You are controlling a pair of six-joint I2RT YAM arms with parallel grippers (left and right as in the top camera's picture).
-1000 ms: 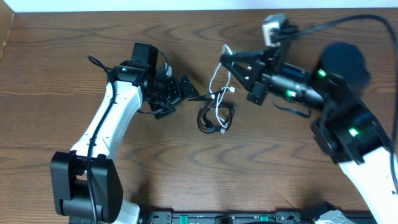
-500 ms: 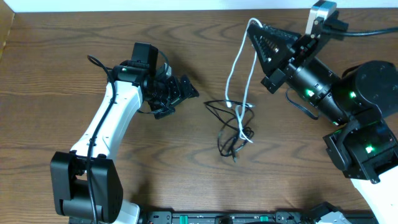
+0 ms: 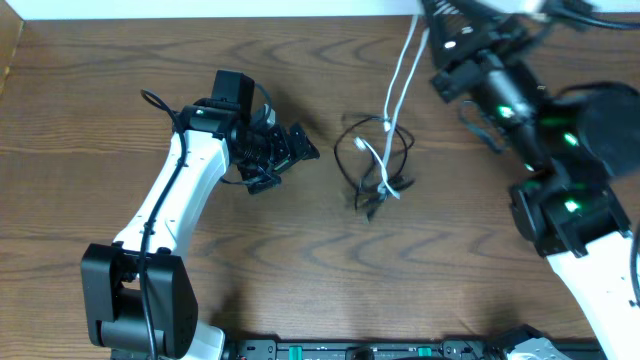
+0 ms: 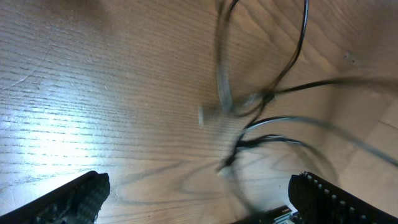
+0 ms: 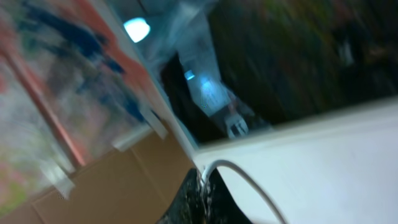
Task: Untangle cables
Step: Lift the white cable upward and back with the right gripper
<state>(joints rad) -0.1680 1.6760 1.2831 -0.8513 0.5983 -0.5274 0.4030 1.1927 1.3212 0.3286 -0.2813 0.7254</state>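
White cable held up, black ones tangled below

The right gripper (image 3: 432,14) is clamped on the white cable (image 3: 395,85), whose lower end runs into the black cables (image 3: 362,150) looped above mid-table (image 3: 100,80). The left gripper (image 3: 292,162) stands with jaws apart, empty, just left of them.

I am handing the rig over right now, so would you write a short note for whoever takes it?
Left gripper: open, holding nothing, low over the table just left of the tangle.
Right gripper: shut on the white cable, raised at the far edge.
Cables: the white cable hangs as a doubled strand from the right gripper down into the black cables, which hang looped together above mid-table.
Done: the white cable is mostly lifted.
Left: its lower end is not yet free of the black loops. Pull it out, then separate the two black cables.
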